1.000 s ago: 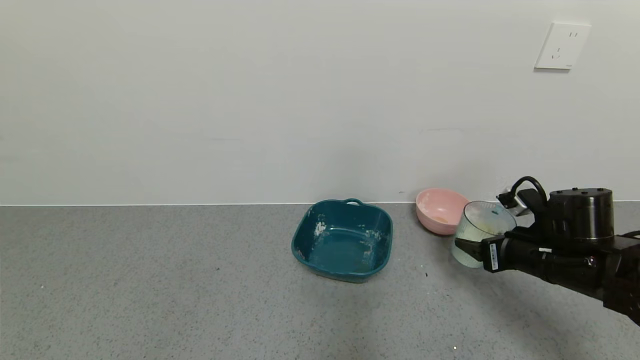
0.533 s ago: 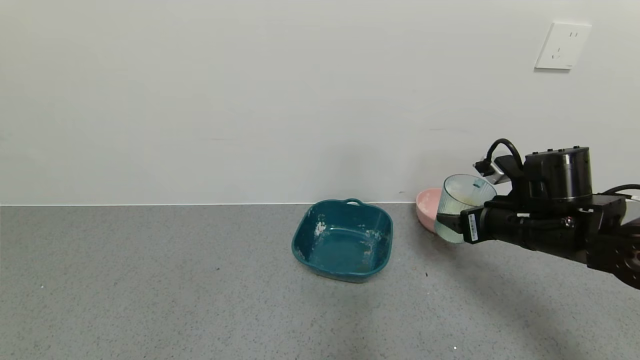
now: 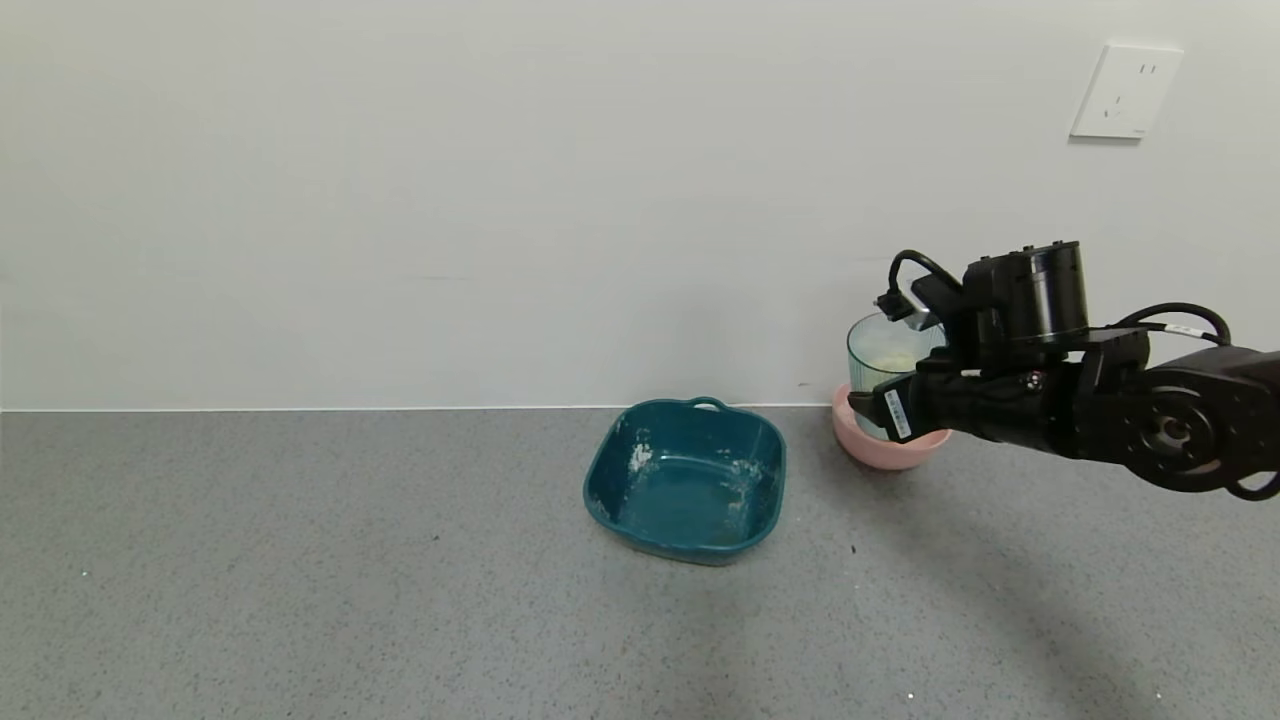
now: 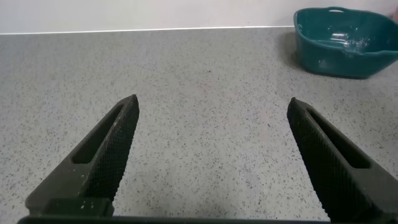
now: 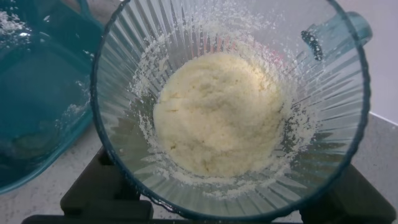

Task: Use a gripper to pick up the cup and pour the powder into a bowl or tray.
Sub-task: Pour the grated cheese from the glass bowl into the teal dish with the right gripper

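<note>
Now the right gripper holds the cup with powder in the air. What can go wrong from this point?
1. The cup hangs in front of the pink bowl, not over the teal basin; tipping now would likely spill the powder on the counter.
2. The right gripper holds the cup low on its wall, so it may slip when tilted.

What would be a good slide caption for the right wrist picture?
Right gripper holds the ribbed cup upright, off-white powder heaped inside, teal basin alongside.

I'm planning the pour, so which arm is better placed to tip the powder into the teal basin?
The right. Its gripper already holds the ribbed translucent cup of white powder beside the dark teal plastic basin; the left gripper is open and empty.
</note>
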`<move>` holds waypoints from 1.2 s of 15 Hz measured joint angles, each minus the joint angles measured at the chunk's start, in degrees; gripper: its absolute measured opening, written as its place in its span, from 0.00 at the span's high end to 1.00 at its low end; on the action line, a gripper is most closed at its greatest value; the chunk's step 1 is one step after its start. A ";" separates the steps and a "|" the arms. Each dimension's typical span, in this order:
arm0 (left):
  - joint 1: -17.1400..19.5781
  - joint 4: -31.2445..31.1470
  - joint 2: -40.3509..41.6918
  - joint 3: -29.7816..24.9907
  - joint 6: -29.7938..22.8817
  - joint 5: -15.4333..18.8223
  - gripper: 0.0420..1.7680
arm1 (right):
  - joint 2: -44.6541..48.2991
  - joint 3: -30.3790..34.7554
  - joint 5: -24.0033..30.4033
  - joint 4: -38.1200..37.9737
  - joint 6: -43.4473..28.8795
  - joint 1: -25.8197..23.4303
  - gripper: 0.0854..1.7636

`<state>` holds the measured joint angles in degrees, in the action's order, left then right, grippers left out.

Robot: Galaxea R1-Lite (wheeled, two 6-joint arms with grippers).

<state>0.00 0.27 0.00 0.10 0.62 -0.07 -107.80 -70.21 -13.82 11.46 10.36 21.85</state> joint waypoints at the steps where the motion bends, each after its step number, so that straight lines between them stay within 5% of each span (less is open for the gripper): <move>1: 0.00 0.00 0.00 0.00 0.00 0.00 0.03 | -0.94 -1.01 -0.20 -0.09 1.10 0.11 0.26; 8: 0.00 0.00 0.00 0.00 0.00 0.00 0.03 | -6.45 -9.80 -7.56 -1.43 10.58 2.99 0.26; 18: 0.00 0.00 0.00 0.00 0.00 0.00 0.03 | -11.87 -14.06 -21.39 -0.60 29.85 9.00 0.26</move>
<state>0.00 0.27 0.00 0.10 0.62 -0.07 -119.68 -84.26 -35.22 10.86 40.22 30.84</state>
